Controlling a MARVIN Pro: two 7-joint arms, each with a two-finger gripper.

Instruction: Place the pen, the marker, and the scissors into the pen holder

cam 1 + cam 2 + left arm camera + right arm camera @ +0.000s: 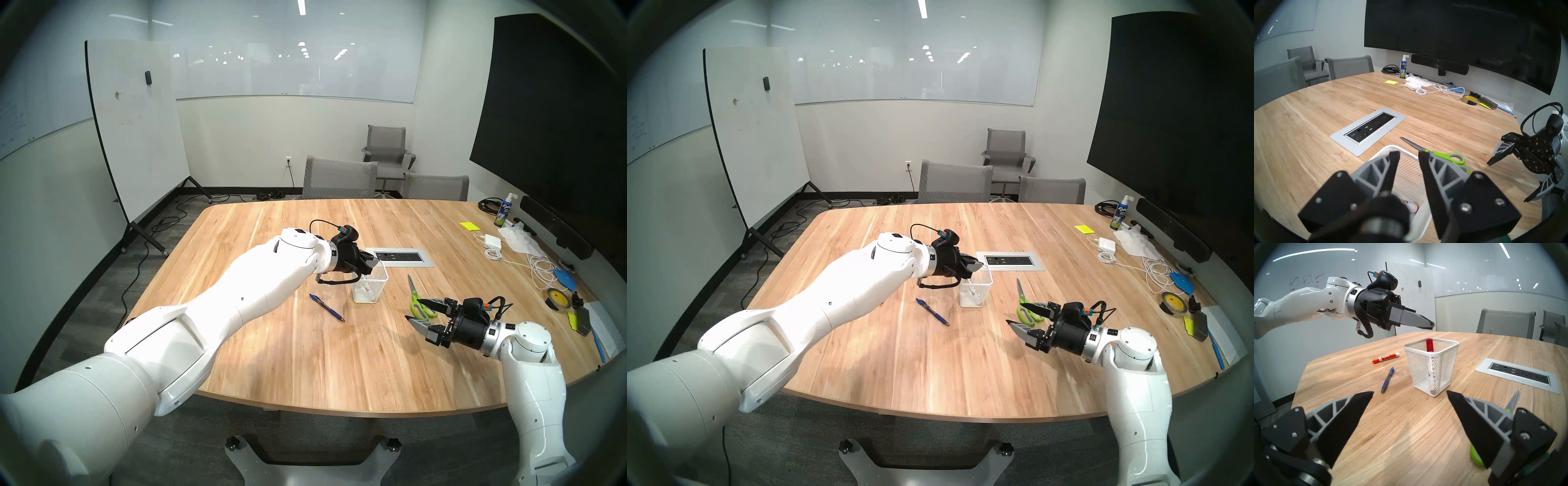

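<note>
The white mesh pen holder (1423, 375) stands mid-table with a red-capped marker (1429, 345) upright inside. My left gripper (1409, 152) hovers just above its rim (380, 271), open, nothing between the fingers. A blue pen (326, 307) lies on the wood to the holder's left. An orange-capped marker (1386, 357) lies beyond it, hidden behind my left arm in the head views. Green-handled scissors (416, 298) lie right of the holder, blades pointing away. My right gripper (412, 309) is open, low over the table, right beside the scissors' handles.
A grey power outlet panel (403, 257) is set into the table behind the holder. Along the right edge lie a spray bottle (504, 210), white cables (539, 268), a tape roll (558, 298) and papers. Grey chairs (339, 180) stand at the far side.
</note>
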